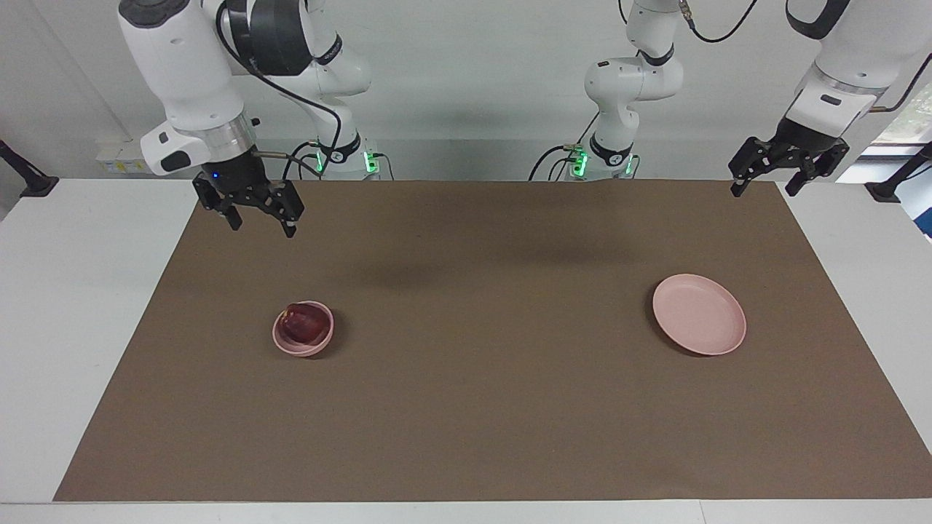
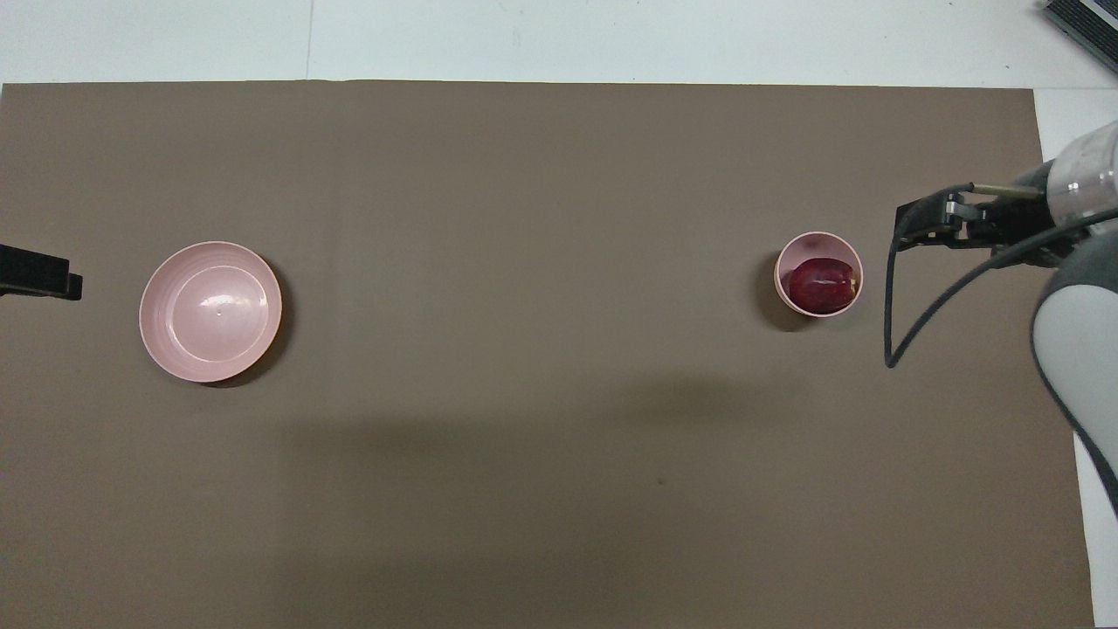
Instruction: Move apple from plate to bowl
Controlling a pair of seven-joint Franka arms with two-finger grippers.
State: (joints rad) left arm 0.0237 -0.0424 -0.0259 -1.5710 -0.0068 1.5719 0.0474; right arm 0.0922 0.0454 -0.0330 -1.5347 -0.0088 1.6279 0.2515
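Note:
The dark red apple (image 1: 304, 323) lies in the small deep pink bowl (image 1: 321, 342), toward the right arm's end of the table; the apple (image 2: 822, 284) and bowl (image 2: 808, 246) also show in the overhead view. The wide flat pink plate (image 1: 699, 314) is empty at the left arm's end and also shows in the overhead view (image 2: 210, 311). My right gripper (image 1: 262, 224) is open and empty, raised over the mat beside the bowl (image 2: 908, 229). My left gripper (image 1: 764, 189) is open and empty, raised over the mat's edge at its own end (image 2: 70, 284), and waits.
A brown mat (image 1: 473, 378) covers most of the white table (image 1: 73, 291). A black cable (image 2: 926, 319) hangs from the right arm over the mat beside the bowl.

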